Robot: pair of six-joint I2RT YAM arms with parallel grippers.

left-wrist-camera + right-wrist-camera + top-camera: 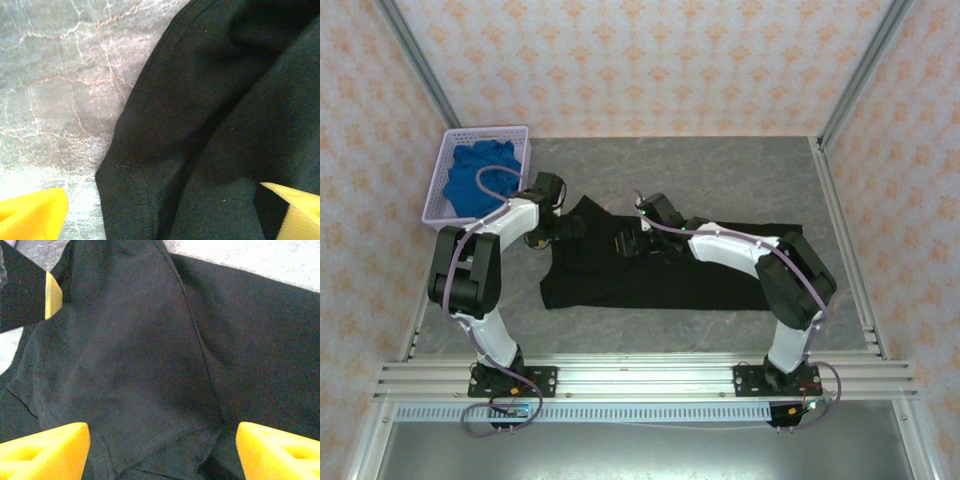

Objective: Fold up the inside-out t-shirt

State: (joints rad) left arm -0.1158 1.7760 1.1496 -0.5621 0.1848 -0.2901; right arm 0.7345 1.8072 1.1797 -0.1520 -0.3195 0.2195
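T-shirt [650, 285] lies dark on your grey surface [740, 170]. Your left claw [162, 215] gapes wide over its stitched edge, right claw [160, 450] wide above the fabric, both empty.

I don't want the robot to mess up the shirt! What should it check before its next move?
1. Left gripper open: ok, jaws wide, nothing pinched.
2. Right gripper open: ok, jaws wide above the shirt.
3. Shirt wholly on the table: ok.
4. Shirt flat: not ok, a creased flap lies on top under the right gripper.
5. Blue cloth out of the way: ok, it is in the basket.
6. Fold finished: not yet.
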